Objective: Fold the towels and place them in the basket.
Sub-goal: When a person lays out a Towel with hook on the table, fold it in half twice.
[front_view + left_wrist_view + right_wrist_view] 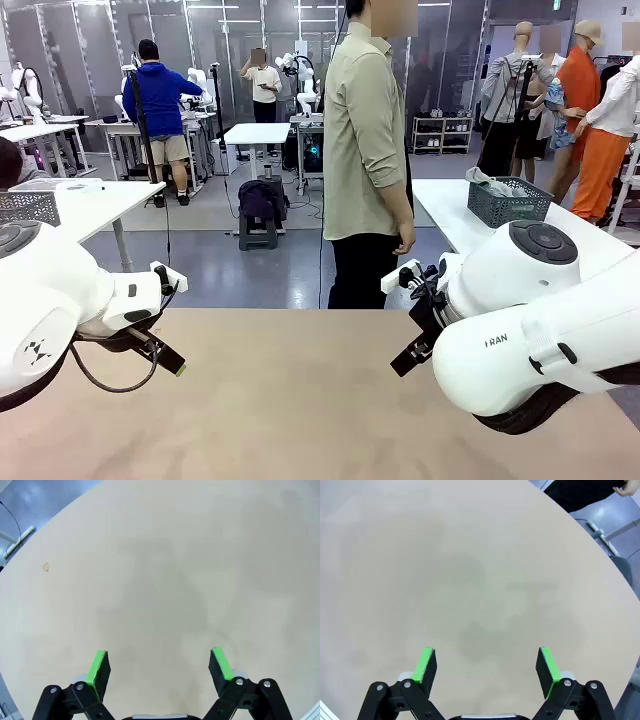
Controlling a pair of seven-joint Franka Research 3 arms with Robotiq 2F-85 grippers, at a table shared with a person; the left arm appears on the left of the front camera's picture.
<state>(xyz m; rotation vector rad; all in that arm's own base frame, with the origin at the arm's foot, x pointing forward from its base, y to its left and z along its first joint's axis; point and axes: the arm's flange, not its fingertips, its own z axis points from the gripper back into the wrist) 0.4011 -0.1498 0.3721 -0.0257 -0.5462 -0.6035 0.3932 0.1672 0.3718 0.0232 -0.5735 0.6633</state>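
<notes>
The left gripper (160,662) and right gripper (487,662) hang over the tan desk (300,400), fingers spread wide and gripping nothing. The right arm (540,350) shows the letters "RAN". A dark grey lattice basket (510,205) sits on a white table (450,215) to the right of the person (365,150).

Tan table (165,540), faintly blotched, perhaps shadows; black left pincer (160,664), green pads (98,666).
</notes>
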